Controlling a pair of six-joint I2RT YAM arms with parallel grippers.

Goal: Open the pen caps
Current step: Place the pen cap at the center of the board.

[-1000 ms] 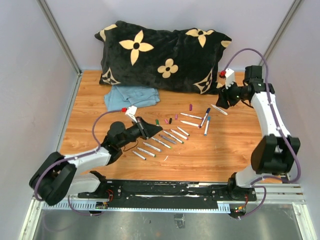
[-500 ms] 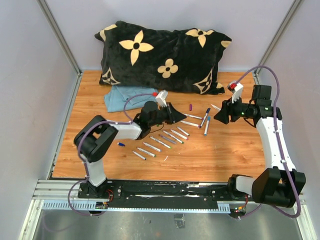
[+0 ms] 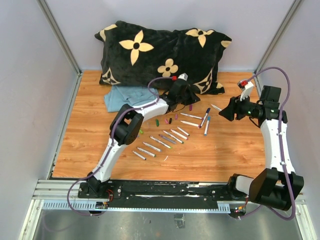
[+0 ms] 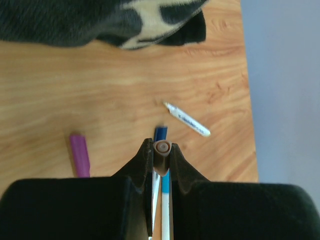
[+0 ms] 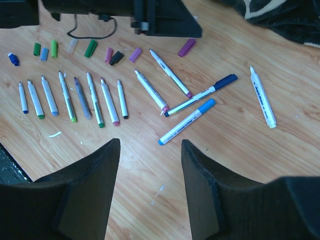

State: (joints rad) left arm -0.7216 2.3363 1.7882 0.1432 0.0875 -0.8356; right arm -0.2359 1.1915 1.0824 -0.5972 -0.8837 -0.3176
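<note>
Left wrist view: the left gripper [image 4: 161,146] pinches a small cap [image 4: 162,149] end-on, over the worktop [image 4: 100,100] by the pillow [image 4: 75,20] — probably to be set down next. The right gripper [image 5: 151,145] hangs spread above two pens still capped (dark blue cap [image 5: 226,80], light blue cap [image 5: 207,105]) — bare pens [image 5: 150,90] crowd close beside them.

The left arm [image 3: 108,153] stretches far from its base toward 1 o'clock, with its elbow bent midway. The left gripper [image 4: 161,150] is pinched tight on a small round cap [image 4: 162,147]. The right arm [image 3: 274,140] rises toward 12 o'clock, and its wrist turns toward 9 o'clock. The right gripper [image 5: 150,145] points mostly sideways with its fingers spread apart.
</note>
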